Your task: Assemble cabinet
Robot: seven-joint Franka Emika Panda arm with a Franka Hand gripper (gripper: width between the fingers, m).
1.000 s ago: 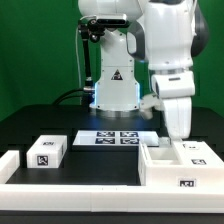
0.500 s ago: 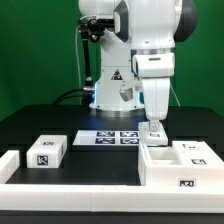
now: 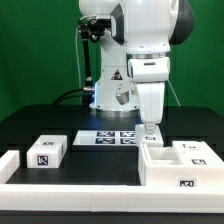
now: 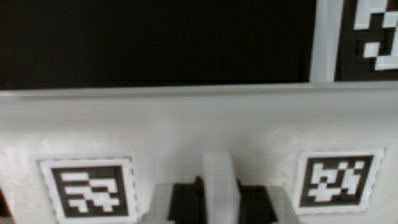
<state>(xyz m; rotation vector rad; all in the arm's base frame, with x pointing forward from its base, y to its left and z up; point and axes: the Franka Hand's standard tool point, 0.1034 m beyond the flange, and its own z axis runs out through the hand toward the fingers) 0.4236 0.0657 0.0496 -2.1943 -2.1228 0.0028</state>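
Can see the cabinet (image 3: 165, 176) low at the exterior view's right, standing on the black table (image 3: 30, 125) with its open compartments facing up and one square tag on its front wall. Just behind the cabinet's rear wall, find the gripper (image 3: 150, 129) pointing straight down from the white arm (image 3: 150, 40), tips closed on a small separate white piece with tags. From the wrist view, looking down on that piece (image 4: 196, 125): a broad white top with two tags, one (image 4: 89, 187) and the other (image 4: 338, 180), either side of the gripper (image 4: 217, 205). Fingers (image 4: 183, 203) dark, blurred and set close together, with the narrow pale handle of that piece clamped between them. Just behind the cabinet and toward the exterior view's left, note the marker board (image 3: 85, 139) lying flat, also glimpsed past the white piece's edge from the wrist (image 4: 365, 40). Well apart from the cabinet, farther to the exterior view's left, spot a small white block (image 3: 47, 152) with two tags, and beside the cabinet's front a long white rail (image 3: 70, 178).
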